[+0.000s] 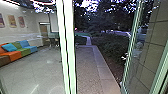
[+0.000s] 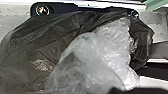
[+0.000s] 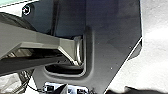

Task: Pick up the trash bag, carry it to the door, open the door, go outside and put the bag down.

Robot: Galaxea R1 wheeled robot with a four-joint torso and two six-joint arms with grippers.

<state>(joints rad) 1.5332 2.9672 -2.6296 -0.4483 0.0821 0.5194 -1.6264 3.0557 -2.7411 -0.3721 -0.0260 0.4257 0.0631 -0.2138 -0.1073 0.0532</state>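
Presently, trash bag (image 2: 27,47): count 1, dark, close below the left wrist camera, over part of the robot's plate (image 2: 65,9); crumpled clear plastic (image 2: 87,60) against it.
Left gripper (image 2: 140,91): 1; grip state cannot be told.
Right gripper (image 3: 130,91): 1; same, cannot be told.
Upright post (image 1: 67,47): 1, pale, mid head view.
Wall pictures (image 1: 11,21): 3.
Sofa (image 1: 15,55): 1; seats brown, orange, green, blue.
Paved walk (image 1: 100,62): 1, beside dark shrubs (image 1: 112,47).
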